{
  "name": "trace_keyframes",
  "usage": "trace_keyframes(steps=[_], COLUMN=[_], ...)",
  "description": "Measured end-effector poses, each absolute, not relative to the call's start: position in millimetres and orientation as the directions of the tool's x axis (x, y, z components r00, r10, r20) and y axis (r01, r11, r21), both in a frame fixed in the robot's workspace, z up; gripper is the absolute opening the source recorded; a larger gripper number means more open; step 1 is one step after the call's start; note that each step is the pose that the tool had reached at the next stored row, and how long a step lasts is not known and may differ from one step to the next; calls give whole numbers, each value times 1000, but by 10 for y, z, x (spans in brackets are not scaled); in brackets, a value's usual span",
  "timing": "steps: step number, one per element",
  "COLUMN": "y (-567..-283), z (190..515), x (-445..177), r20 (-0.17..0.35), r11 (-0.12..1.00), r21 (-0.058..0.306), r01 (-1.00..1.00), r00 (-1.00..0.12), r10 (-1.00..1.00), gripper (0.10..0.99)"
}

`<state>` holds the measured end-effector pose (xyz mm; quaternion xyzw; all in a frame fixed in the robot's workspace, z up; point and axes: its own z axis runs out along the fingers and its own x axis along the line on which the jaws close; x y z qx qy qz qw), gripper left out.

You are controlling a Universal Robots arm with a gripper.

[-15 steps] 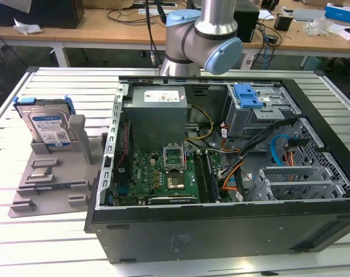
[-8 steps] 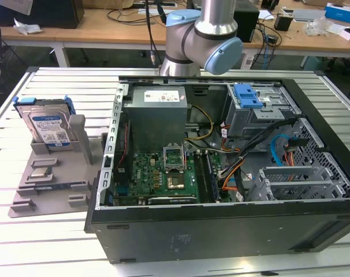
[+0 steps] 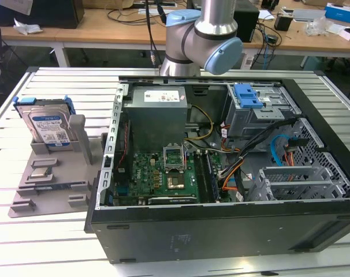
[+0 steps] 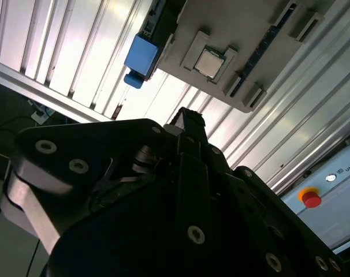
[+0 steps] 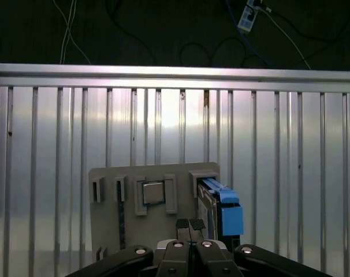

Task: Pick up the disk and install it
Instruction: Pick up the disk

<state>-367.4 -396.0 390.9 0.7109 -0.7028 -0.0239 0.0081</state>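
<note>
The hand hangs closed and empty over the table beside the grey tray. Lowered with its fingers closed, it could topple the disk standing at the tray's edge.

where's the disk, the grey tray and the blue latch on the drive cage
the disk [image 3: 48,125]: exterior view, on its white-and-blue label
the grey tray [image 3: 68,173]: exterior view, on a bare part of its floor
the blue latch [image 3: 247,96]: exterior view, on its middle
</note>
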Motion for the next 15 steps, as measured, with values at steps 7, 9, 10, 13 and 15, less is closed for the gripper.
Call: trace_keyframes(steps=[7, 9, 10, 13, 15], y=[-3960, -3960, -3960, -3960, -3957], z=[3909, 3909, 3909, 3909, 3909], x=[-3674, -3674, -3674, -3674, -3667], r20=[-23, -23, -23, -23, -23], r11=[-12, -12, -12, -12, -12], r21=[45, 45, 45, 45, 45], r01=[-999, -999, -999, -999, -999], r00=[11, 11, 11, 11, 11], r10=[-1000, -1000, -1000, -1000, -1000], gripper=[357, 416, 475, 541, 541])
